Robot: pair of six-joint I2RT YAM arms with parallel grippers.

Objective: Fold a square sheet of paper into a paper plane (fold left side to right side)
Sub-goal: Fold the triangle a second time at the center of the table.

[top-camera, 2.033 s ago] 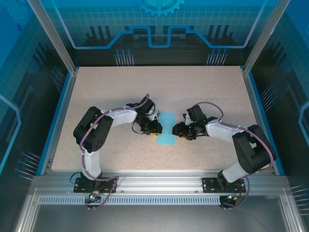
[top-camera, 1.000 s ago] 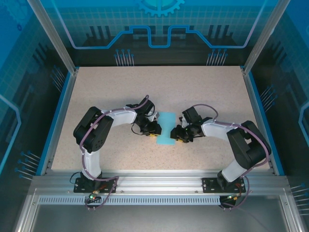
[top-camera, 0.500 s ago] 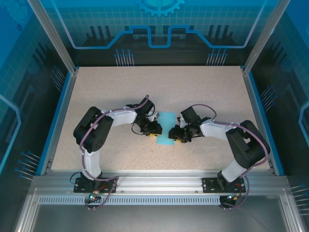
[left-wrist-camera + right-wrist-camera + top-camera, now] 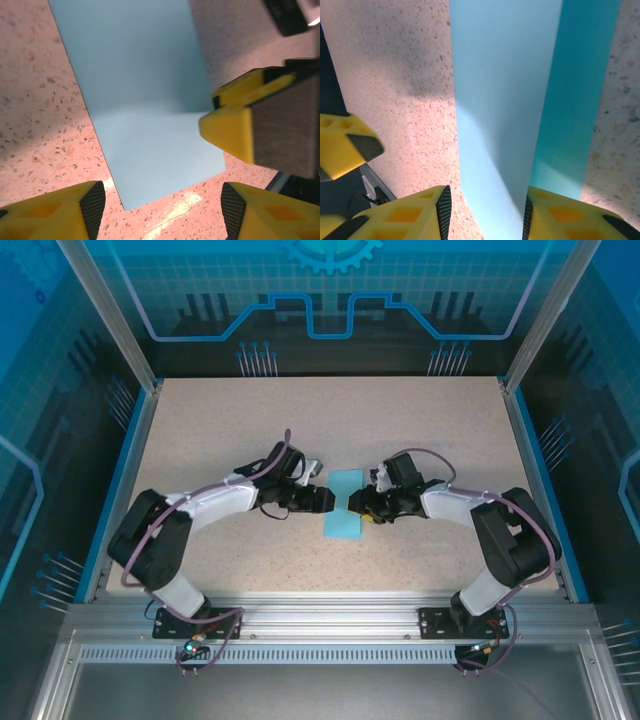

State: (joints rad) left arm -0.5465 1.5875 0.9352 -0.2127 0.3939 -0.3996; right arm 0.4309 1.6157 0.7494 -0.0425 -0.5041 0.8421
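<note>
The light-blue sheet of paper [image 4: 344,521] lies mid-table as a narrow folded rectangle. My left gripper [image 4: 326,500] stands open at the sheet's left edge. In the left wrist view the paper [image 4: 145,90] lies flat just beyond the open gripper [image 4: 162,212], with bare table between the pads. My right gripper [image 4: 357,504] is at the right edge, open. In the right wrist view a lifted upper layer of the paper [image 4: 500,100] rises between its fingers [image 4: 485,215], with the lower layer darker to the right.
The speckled table [image 4: 330,425] is bordered by blue rails and aluminium posts. A yellow finger of the right gripper [image 4: 230,130] shows in the left wrist view. A left finger [image 4: 350,147] shows at the edge of the right wrist view. The two grippers are very close together.
The left arm's elbow swung out to the left and its gripper shifted slightly away. The right gripper moved left and up onto the paper's right edge.
</note>
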